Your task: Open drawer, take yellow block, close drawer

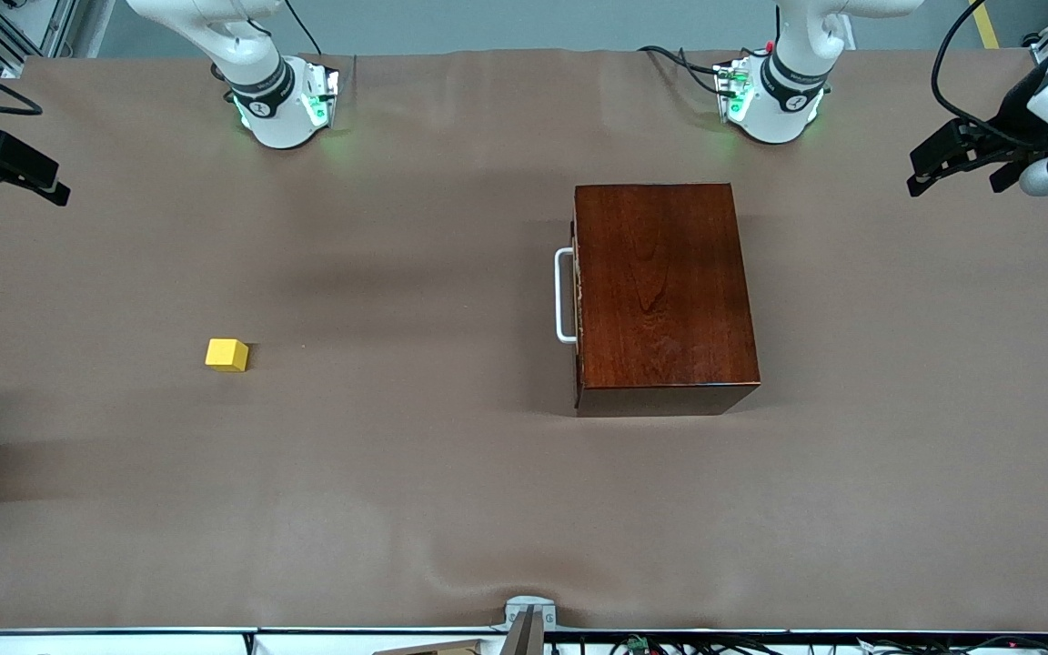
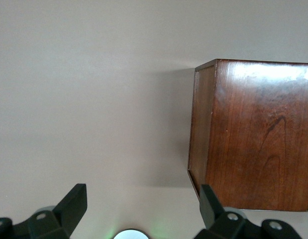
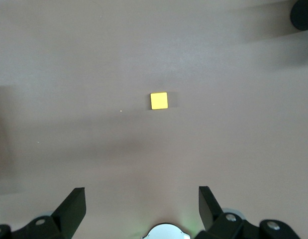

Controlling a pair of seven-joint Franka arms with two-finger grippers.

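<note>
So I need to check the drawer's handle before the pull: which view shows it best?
The front view: the white loop handle stands clear on the wooden box's closed drawer front, facing the right arm's end of the table. The left wrist view shows only the box, not the handle. The right wrist view shows neither.

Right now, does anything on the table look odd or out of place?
Yes: the yellow block lies on the bare table toward the right arm's end, apart from the wooden box, not inside its drawer, which is shut.
</note>
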